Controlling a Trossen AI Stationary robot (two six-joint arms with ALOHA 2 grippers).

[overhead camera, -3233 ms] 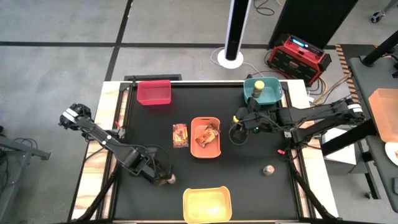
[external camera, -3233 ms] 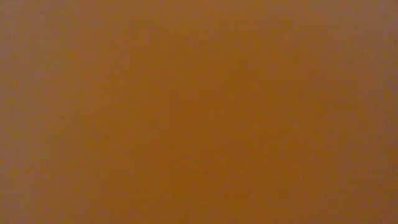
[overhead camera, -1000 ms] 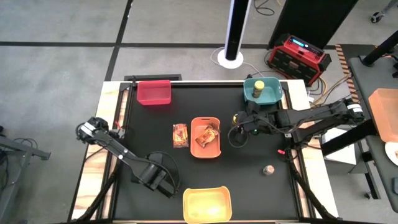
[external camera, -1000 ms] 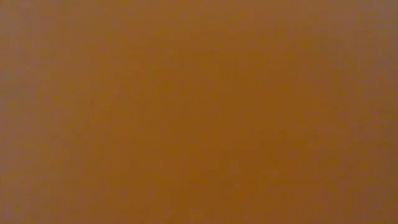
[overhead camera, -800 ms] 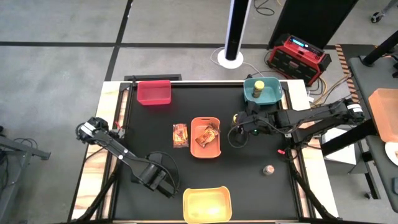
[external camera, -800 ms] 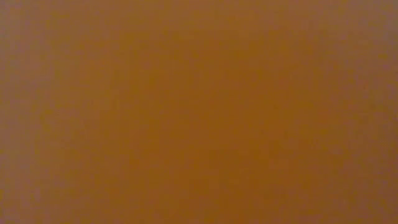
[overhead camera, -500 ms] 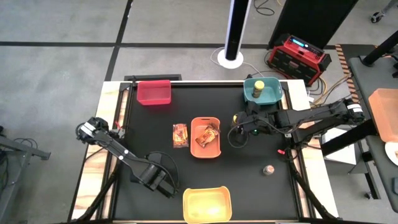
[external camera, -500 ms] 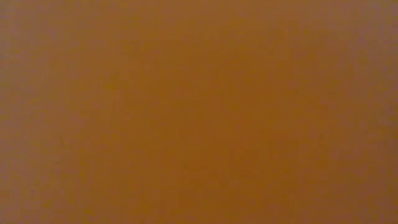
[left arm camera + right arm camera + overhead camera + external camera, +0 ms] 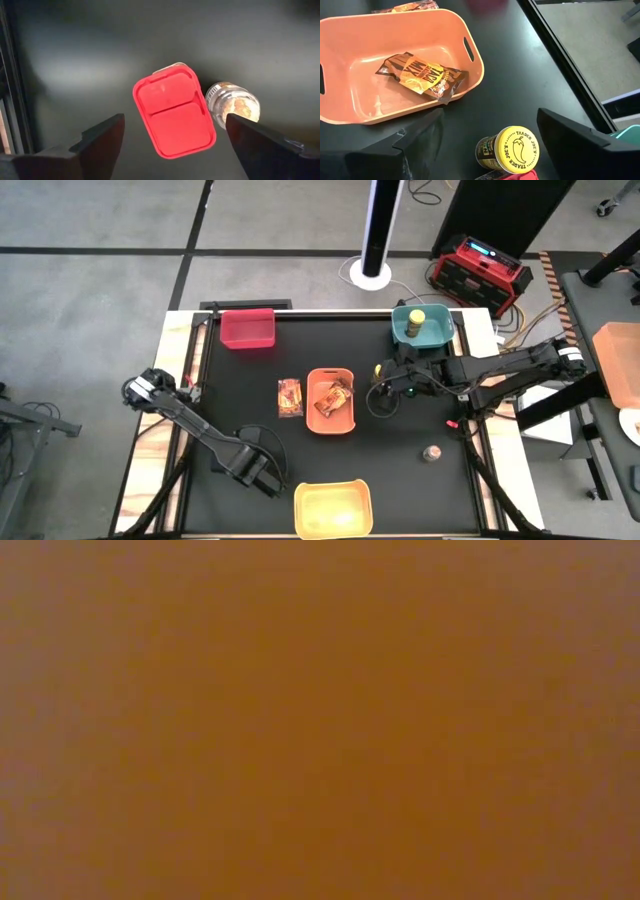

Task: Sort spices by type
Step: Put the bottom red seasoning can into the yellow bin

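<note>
Red cube box lies on the black table directly ahead of the left gripper, centred in the gap between its two spread fingers, touching neither. A small clear jar standing on end sits right against the box, just inside the other finger. In the high view the left gripper covers both, near the front edge just left of the yellow bin. Right gripper is also spread, empty; a yellow-lidded jar with a chilli-pepper lid stands upright between its fingers, no contact visible, and a red edge shows just below the jar, can't tell what it is. In the high view the right gripper sits between the orange bin and the teal bin. One printed packet lies flat in the orange bin; a second packet lies on the table just left of that bin. Another yellow-lidded jar stands in the teal bin. A second small jar sits alone, right front of the table. Red bin at the back left. Low view is a blank orange field, nothing readable.
</note>
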